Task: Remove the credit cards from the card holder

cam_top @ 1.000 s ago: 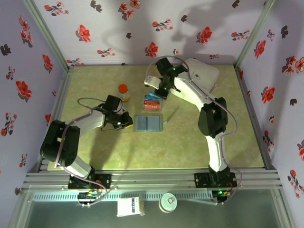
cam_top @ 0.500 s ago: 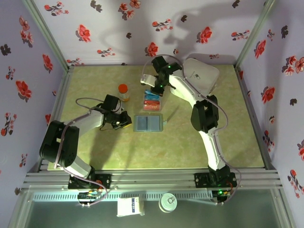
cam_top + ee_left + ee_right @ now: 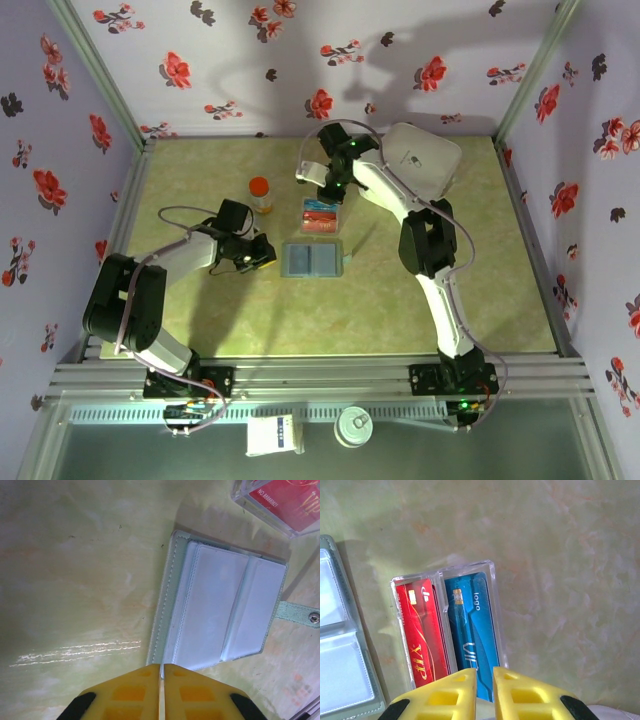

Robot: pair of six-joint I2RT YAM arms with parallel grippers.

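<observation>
We found the holder (image 3: 220, 615) lying open and flat near the middle of the table (image 3: 200, 320). Both panels faced up and their clear pockets showed a pale lining. A strap (image 3: 299, 613) with a snap stuck out from the side away from the left gripper (image 3: 262, 254).

That gripper sat low at the holder's left edge. Its yellow fingers were pressed together with nothing between them. In the left wrist view the fingertips stood at one corner of the holder. Whether they touched it, we could not tell.

The cards (image 3: 470, 625) were in a clear box (image 3: 465, 567) just beyond the holder, with a narrow strip of table between the two. They lay face up, side by side, in separate compartments. In the right wrist view the red was on the left, nearer the holder, and the blue on the right.

The right gripper (image 3: 484, 687) was over the far end of the box. Its jaws were parted by a narrow slit and held nothing. The end of the blue card showed through that slit. We could not tell whether the fingers touched the box.

An orange-capped bottle (image 3: 260, 193) stood upright to the left of the box and apart from it. A white case (image 3: 428, 160) lay toward the far right corner, beside the right arm.
</observation>
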